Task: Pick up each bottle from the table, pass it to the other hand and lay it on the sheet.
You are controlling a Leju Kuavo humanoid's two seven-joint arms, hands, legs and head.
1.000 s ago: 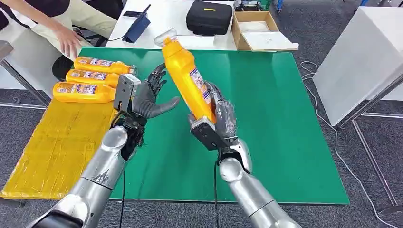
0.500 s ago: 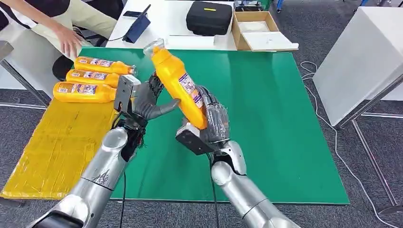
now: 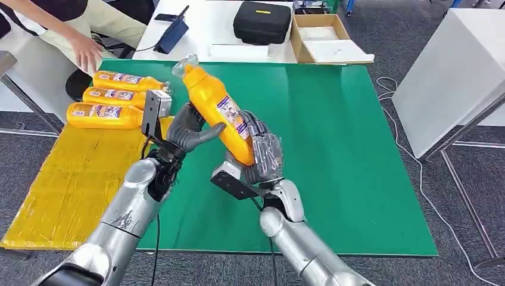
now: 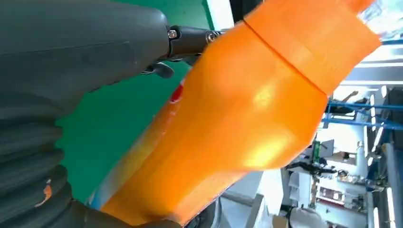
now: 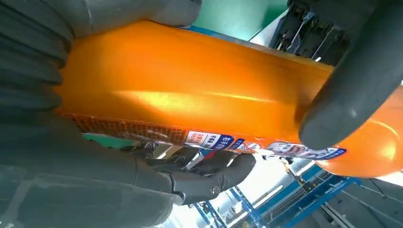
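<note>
My right hand (image 3: 262, 159) grips the lower body of an orange bottle (image 3: 217, 110) and holds it tilted above the green table top (image 3: 357, 149), clear cap up and to the left. My left hand (image 3: 186, 128) is spread against the bottle's middle. Its thumb touches the near side and its fingers lie behind; they are not closed round the bottle. Both wrist views show the orange bottle (image 4: 237, 123) (image 5: 190, 95) close against the palm. Three more orange bottles (image 3: 110, 98) lie side by side at the far end of the yellow sheet (image 3: 71, 179).
A person's hand (image 3: 86, 55) rests at the table's far left corner, beside the laid bottles. Behind the green top a white table carries a black case (image 3: 261, 21), a cardboard box (image 3: 321, 36) and a blue tablet (image 3: 172, 33). Another white table (image 3: 452, 71) stands at the right.
My right hand has carried the bottle leftward and lower, leaning it more, until it rests against my left hand. The left hand has hardly moved.
</note>
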